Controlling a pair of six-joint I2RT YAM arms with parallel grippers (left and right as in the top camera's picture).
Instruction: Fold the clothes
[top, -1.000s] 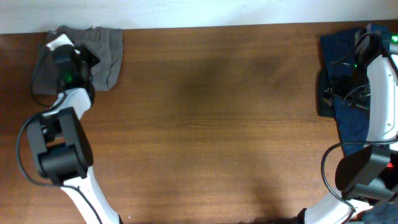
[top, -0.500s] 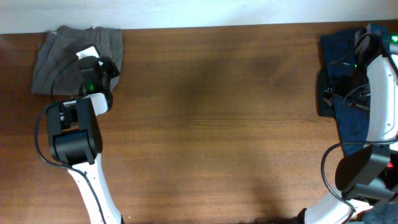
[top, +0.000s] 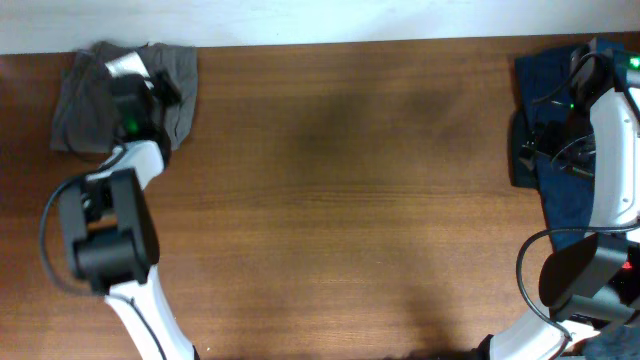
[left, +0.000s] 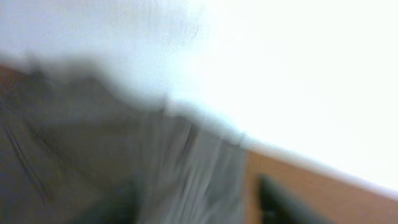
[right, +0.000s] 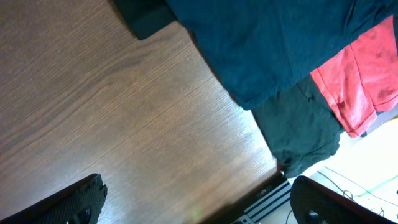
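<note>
The grey clothes (top: 85, 110) lie folded at the table's far left corner, against the back edge. My left gripper (top: 135, 90) hovers over their right half. The left wrist view is badly blurred: grey cloth (left: 186, 162) fills the lower part, and the left gripper (left: 199, 205) shows two dark fingers standing well apart, open. A navy garment (top: 555, 190) lies at the far right under my right arm (top: 610, 130). In the right wrist view the right gripper (right: 202, 205) is open over bare wood, short of the navy garment (right: 267, 43).
A black flat object (top: 523, 150) sits at the navy garment's left edge. Off the table's right edge (right: 267, 180) hang a dark green garment (right: 305, 130) and a red one (right: 367, 68). A white wall runs along the back.
My left gripper swung right over the grey clothes, then back up and left, and its jaws went from shut to open. The right arm has not moved.
</note>
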